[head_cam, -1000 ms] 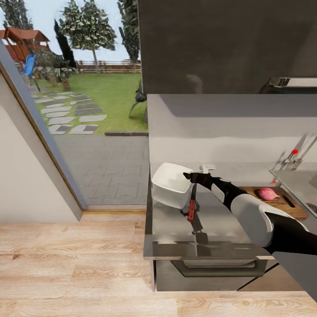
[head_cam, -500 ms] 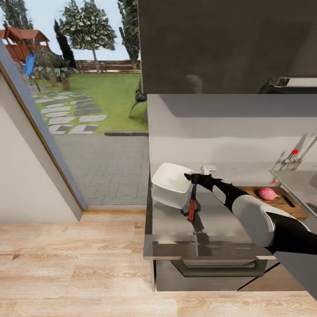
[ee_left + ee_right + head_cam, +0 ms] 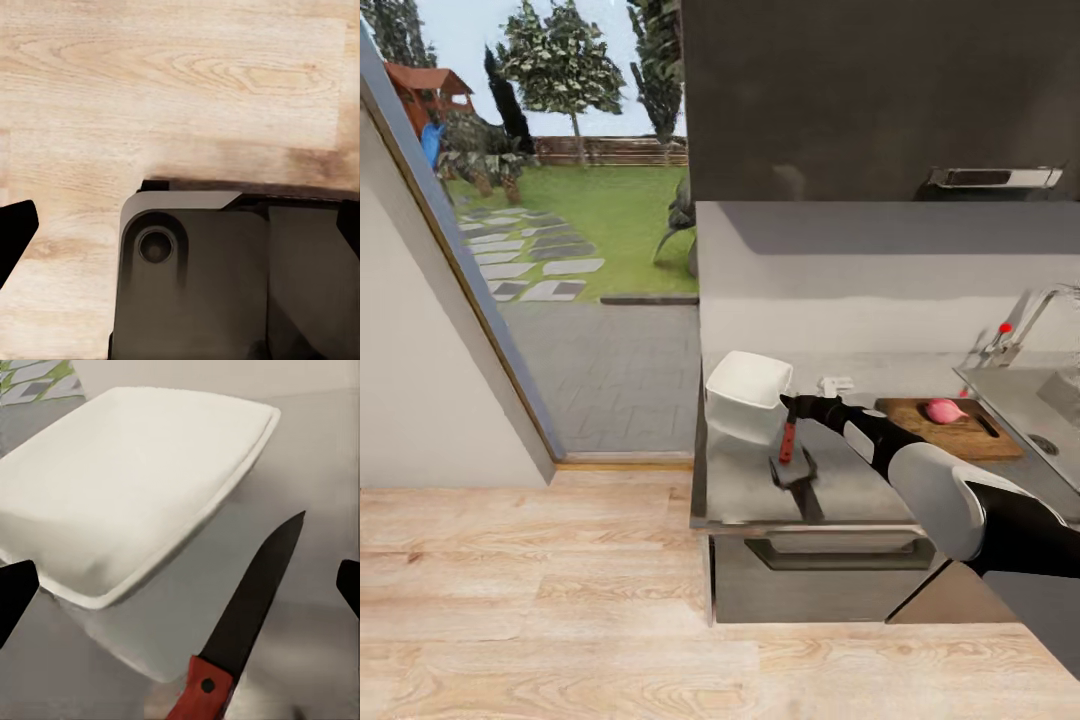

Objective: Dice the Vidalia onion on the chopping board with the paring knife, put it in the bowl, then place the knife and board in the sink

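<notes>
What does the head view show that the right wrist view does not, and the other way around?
Head view alone: the chopping board with the Vidalia onion on it, the sink with its faucet, the right arm reaching toward the bowl, the wood floor and the garden outside.

Right wrist view alone: close detail of the paring knife, namely its dark pointed blade and a rivet in the red handle.

Both: the white bowl on the grey countertop, with the paring knife beside it.
</notes>
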